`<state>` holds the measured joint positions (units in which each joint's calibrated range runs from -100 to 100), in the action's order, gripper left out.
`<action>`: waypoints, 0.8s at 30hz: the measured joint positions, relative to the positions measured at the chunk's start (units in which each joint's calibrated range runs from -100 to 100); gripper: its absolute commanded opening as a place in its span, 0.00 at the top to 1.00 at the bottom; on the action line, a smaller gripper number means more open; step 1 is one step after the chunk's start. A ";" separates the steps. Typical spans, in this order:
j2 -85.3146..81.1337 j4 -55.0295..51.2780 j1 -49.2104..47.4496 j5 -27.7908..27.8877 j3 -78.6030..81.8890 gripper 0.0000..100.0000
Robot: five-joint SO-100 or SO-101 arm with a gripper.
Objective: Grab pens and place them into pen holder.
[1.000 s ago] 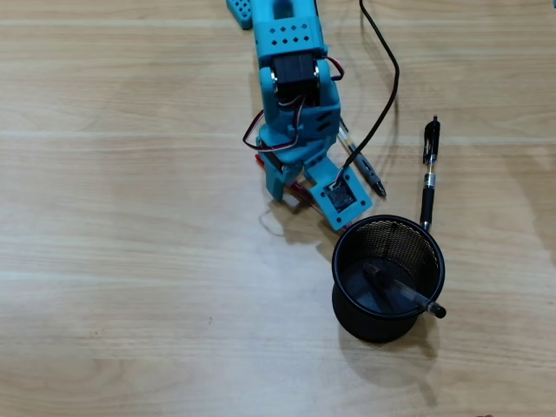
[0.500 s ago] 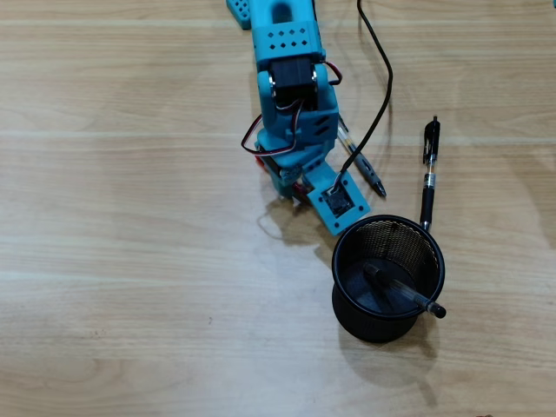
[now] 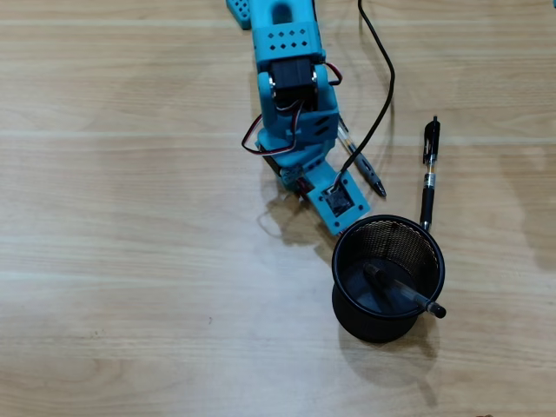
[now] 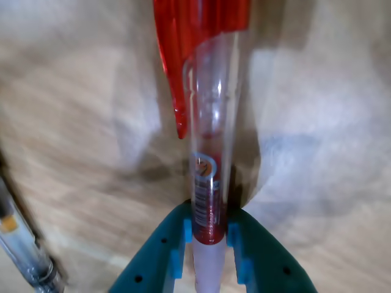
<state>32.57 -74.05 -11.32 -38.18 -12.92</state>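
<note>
A: Gripper (image 4: 211, 235) w/ jaws clamped on red pen (image 4: 211, 122), barrel running straight out ahead over wood table (image 4: 324, 140).

B: Mesh pen holder (image 3: 388, 278) just beyond arm, black pen (image 3: 428, 174) beside it.

I see a wooden table (image 3: 130, 261) made of light brown boards. Thin pale lines run across it from side to side in the overhead view. There is a tiny dark spot on the wood near the bottom edge of the table. A soft grey patch sits on the table's right side. A thin black cable (image 3: 392, 78) runs above the table. It comes in at the table's top edge and bends down toward the middle. In the wrist view the table (image 4: 317, 91) looks blurry.
</note>
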 measured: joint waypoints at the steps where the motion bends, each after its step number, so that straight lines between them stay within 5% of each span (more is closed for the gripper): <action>1: 0.00 -0.87 0.36 -0.05 -0.09 0.98; 24: -25.45 -17.91 5.41 0.00 -10.47 0.98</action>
<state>7.12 -91.96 -5.91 -38.18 -23.39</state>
